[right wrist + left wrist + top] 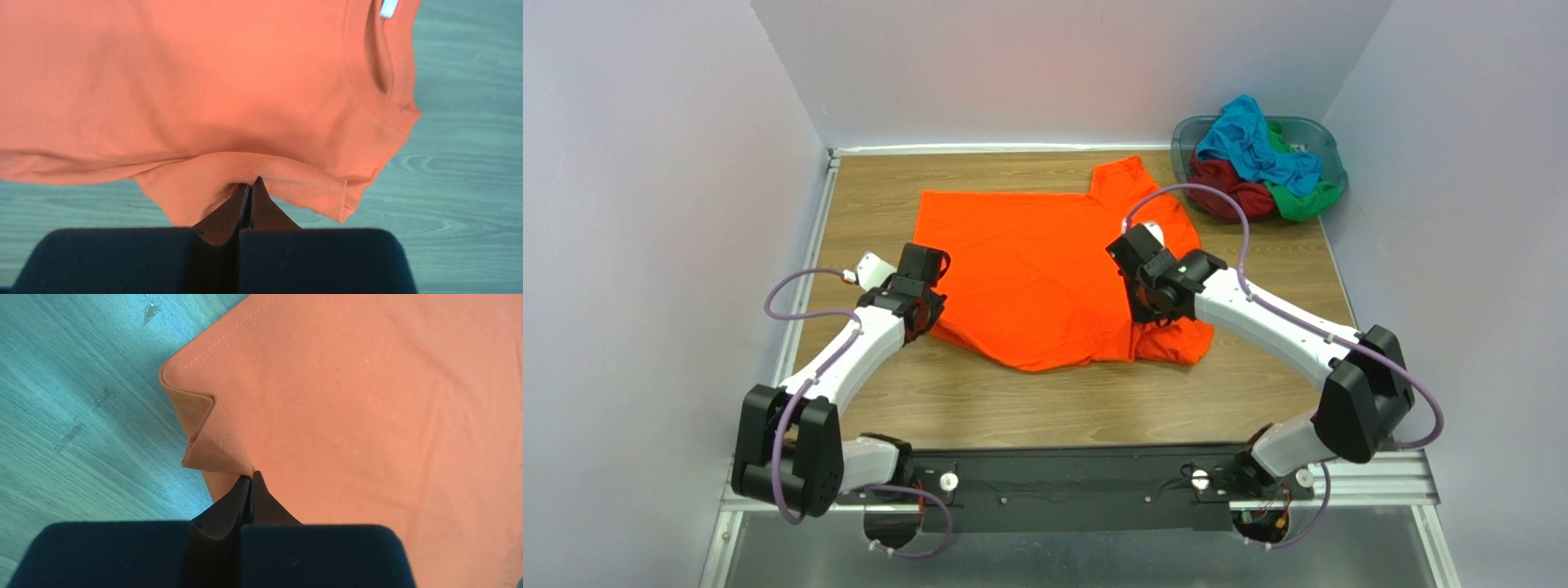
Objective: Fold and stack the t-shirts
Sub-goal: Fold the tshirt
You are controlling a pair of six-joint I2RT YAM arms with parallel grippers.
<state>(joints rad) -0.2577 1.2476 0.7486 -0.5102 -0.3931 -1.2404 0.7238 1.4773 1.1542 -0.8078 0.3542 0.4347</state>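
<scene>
Spotting a small pale tag [388,7] just inside the collar [380,92], cut off at the frame edge and too small to read. No other lettering to make out.

On to the orange shirt [1038,276]: bright, plain and short-sleeved, spread wide and mostly flat across the middle of the table [891,404]. Soft knit cloth, smooth over the body, with a ribbed band round the neck. Seen up close from the left wrist [368,416], a double row of stitching along the hem. Near-left corner folded back on itself into a sharp little peak. From the right wrist [215,79], a rolled fold of cloth with a hemmed end, bunched along the near edge.

Left claw [922,306] down at the shirt's near-left corner, toward the table's left side. Jaws pressed tight together [251,478], nipping that peaked corner right at the tips. Right claw [1151,306] at the near-right part of the shirt, jaws just as tight [251,182], pinching the rolled fold.

Out at the table's far right corner, a rounded grey-blue plastic basket [1187,137]. Heaped inside in a crumpled pile: a turquoise shirt [1259,141] on top, a dark red shirt [1228,184] at the near left, a green shirt [1302,196] at the near right.

Table top in pale wood grain, matte, edged by a metal rail.
</scene>
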